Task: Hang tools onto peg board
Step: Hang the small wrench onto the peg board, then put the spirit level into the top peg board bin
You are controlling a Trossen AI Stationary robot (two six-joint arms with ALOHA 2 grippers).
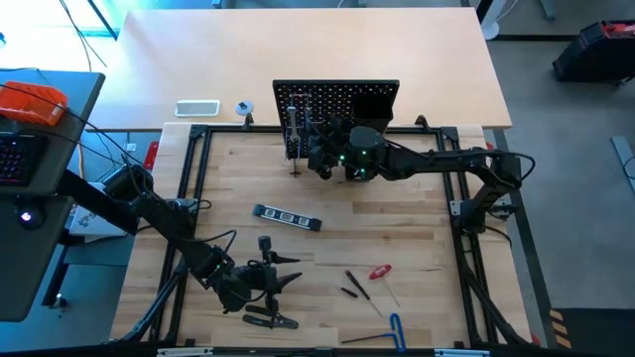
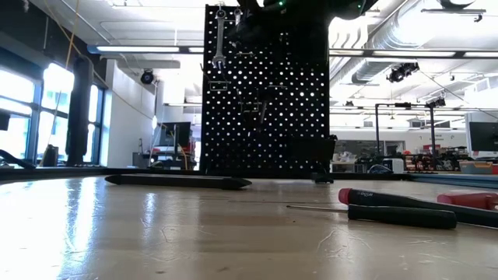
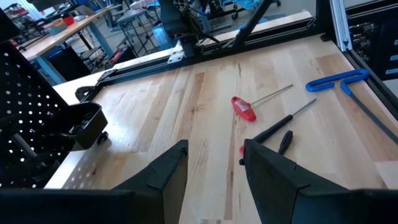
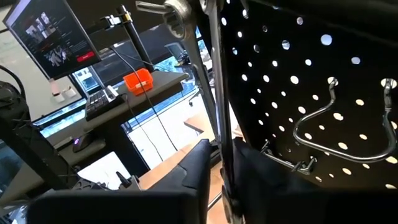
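Right gripper (image 4: 214, 165) at the peg board (image 1: 337, 99) – fingers opening at a hung wrench (image 4: 208, 74) – left gripper (image 3: 214, 165) open

One upright black perforated peg board (image 1: 337, 104) stands at the table's far edge, with two silver wrenches (image 2: 220, 39) hanging on it. On the wooden table lie one dark, long level (image 1: 287, 217), one red T-handle hex key (image 1: 380, 271), two black-handled screwdrivers (image 1: 358, 285), one blue-handled hex key (image 1: 396, 330) and one pair of black-handled pliers (image 1: 271, 319). Two dark robot arms (image 1: 437, 162) reach over the table.
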